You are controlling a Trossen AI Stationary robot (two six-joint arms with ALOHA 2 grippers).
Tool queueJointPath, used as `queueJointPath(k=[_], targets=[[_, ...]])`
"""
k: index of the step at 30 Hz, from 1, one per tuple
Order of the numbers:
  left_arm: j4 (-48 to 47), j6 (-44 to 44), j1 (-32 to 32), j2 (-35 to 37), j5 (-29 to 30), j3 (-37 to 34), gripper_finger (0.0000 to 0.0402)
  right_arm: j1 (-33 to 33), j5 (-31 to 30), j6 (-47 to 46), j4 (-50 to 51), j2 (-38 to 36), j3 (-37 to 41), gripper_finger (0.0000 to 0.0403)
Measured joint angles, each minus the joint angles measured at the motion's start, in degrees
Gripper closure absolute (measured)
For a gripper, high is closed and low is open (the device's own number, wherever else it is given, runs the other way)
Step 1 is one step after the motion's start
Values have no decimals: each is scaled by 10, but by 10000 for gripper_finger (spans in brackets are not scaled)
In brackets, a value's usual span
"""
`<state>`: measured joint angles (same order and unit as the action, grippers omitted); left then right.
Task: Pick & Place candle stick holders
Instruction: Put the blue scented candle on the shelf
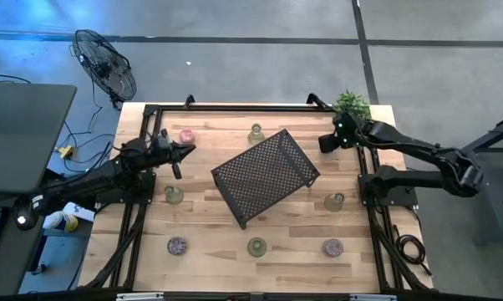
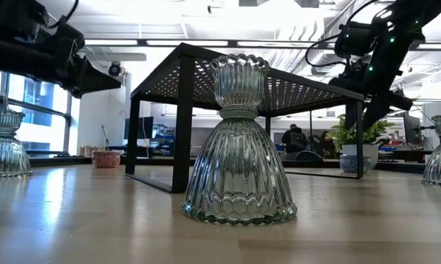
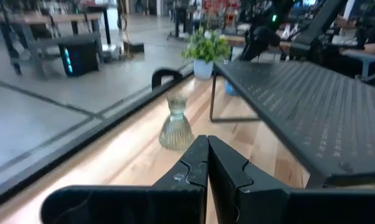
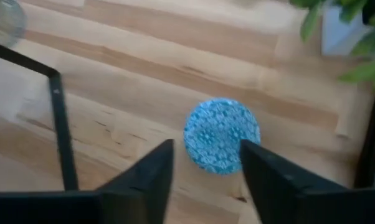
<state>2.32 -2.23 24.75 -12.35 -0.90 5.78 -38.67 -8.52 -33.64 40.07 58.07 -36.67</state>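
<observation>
no readable text, labels, brands, numbers or signs anywhere in the four views; nothing legible on the table items or arms.

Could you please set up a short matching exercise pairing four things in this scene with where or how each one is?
Things:
1. black mesh tray
2. small green potted plant
3. blue mottled round candle holder
4. left gripper

States:
A. fingers shut, holding nothing
B. far right corner of the wooden table
C. below the open right gripper
D. turned askew at the table's middle

Pairs: 1-D, 2-B, 3-C, 4-A
</observation>
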Motion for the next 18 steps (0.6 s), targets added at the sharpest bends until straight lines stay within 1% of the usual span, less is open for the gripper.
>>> queueJointPath(k=[4,7,10,18], targets=[[1,-1,0,-21,0,0,401,2,-22,-10,3,37,0,128],[1,-1,0,-35,-1,0,401,0,-24,5,0,67,0,89],[2,1,0,-41,0,1,401,1,-22,14,-4,89,0,73],[6,4,0,-41,0,2,401,-12,-23,41,-29,131,0,73]])
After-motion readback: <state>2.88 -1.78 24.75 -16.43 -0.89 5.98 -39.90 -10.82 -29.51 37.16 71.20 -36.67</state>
